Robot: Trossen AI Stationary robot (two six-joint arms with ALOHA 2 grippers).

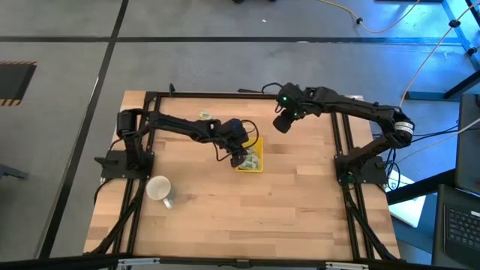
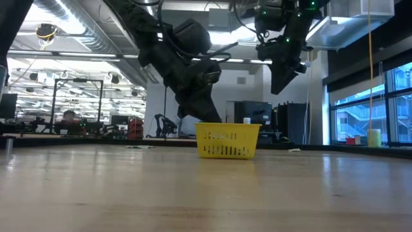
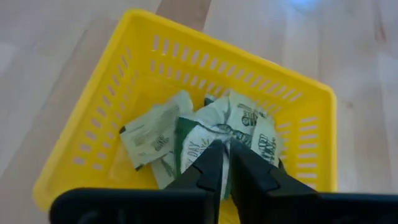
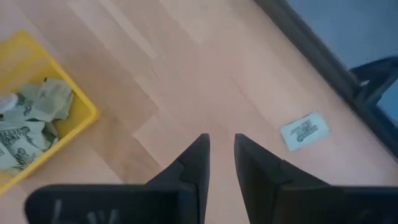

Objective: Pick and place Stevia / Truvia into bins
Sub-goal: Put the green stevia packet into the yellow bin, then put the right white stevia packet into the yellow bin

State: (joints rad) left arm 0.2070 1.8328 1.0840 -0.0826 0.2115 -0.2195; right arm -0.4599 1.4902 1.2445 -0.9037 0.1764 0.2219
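Wood table [image 1: 300, 202]: yellow tray [image 3: 99, 124] holds green-print packets [image 3: 155, 134], print unreadable.

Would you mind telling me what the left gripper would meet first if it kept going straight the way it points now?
Most likely the packets piled in the yellow tray. The left gripper points down into the tray, fingertips nearly closed just above the heap; whether they already touch it is unclear.

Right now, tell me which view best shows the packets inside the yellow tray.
The left wrist view: it looks straight into the yellow tray at the crumpled packets. The right wrist view shows some at its edge, the high view a small patch, the low view only the tray's wall.
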